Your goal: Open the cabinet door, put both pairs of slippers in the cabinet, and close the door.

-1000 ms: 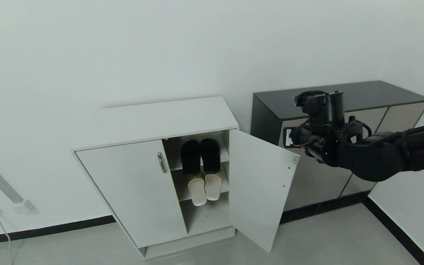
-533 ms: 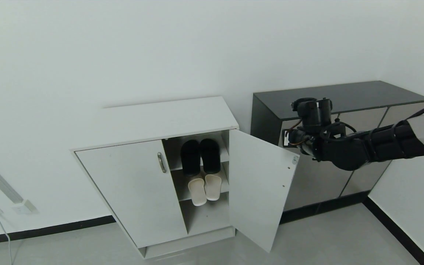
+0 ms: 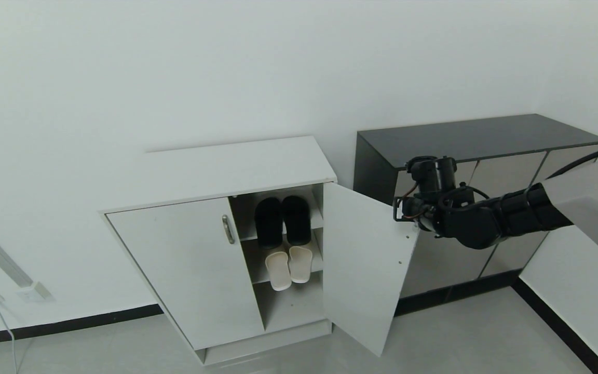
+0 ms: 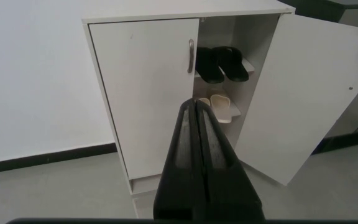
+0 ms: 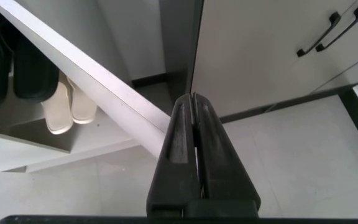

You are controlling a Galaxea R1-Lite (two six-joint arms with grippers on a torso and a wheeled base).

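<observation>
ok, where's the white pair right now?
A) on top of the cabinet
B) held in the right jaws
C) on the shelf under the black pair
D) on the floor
C: the white slippers lie on a shelf just below the black slippers, inside the cabinet, whose door stands open.

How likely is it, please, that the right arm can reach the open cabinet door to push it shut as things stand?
Probably yes: the right gripper, fingers shut, hangs right at the upper free corner of the open door, with nothing between them. Whether they already touch cannot be told.
</observation>
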